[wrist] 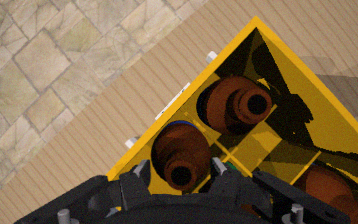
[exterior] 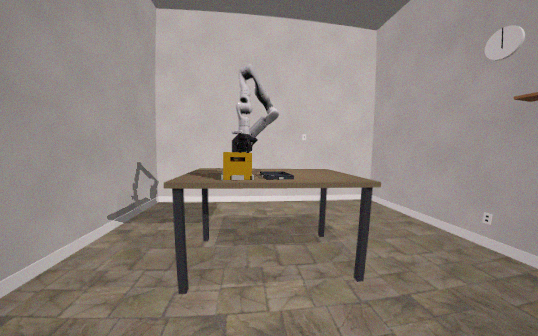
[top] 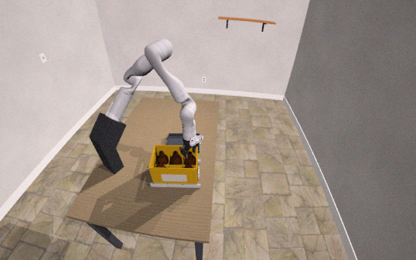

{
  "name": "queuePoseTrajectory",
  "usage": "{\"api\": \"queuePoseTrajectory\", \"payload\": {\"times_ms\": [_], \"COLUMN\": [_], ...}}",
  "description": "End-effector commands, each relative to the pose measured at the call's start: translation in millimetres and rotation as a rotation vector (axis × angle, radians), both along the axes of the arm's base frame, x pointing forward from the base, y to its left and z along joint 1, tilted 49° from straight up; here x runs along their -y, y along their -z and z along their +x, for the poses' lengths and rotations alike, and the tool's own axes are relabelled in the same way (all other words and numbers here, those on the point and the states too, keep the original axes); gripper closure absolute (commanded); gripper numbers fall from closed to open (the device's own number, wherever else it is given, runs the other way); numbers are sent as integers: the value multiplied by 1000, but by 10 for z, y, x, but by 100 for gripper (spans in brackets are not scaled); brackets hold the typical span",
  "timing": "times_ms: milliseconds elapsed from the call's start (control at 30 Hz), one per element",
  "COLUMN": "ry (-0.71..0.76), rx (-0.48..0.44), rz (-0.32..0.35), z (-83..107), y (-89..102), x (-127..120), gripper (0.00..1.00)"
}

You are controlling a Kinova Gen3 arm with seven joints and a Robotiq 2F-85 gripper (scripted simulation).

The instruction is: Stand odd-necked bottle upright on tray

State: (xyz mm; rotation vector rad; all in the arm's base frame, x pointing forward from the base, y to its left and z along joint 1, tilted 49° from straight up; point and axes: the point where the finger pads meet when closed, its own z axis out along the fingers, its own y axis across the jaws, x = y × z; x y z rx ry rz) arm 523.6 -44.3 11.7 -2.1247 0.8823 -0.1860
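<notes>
While my gripper (wrist: 180, 168) hangs half open, gripping nothing, the upright bottle (wrist: 180, 150) stands right below, its neck between the fingers.

We see the gripper (wrist: 181, 172) open, its fingers standing apart on either side of a brown bottle's neck (wrist: 181, 175) without touching it. Just beyond that bottle, further from the claw, a second brown bottle (wrist: 240, 105) stands in the next cell of the yellow crate (wrist: 200, 82). A third bottle (wrist: 330, 187) shows to the claw's right.
</notes>
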Motion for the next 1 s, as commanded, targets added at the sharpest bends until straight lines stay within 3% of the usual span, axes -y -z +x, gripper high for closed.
{"api": "queuePoseTrajectory", "payload": {"times_ms": [0, 333, 967], "ry": [8, 4, 7], "rx": [2, 1, 1], "rz": [0, 1, 0], "z": [24, -41, -267], "y": [3, -70, -444], "x": [17, 66, 436], "gripper": [36, 36, 36]}}
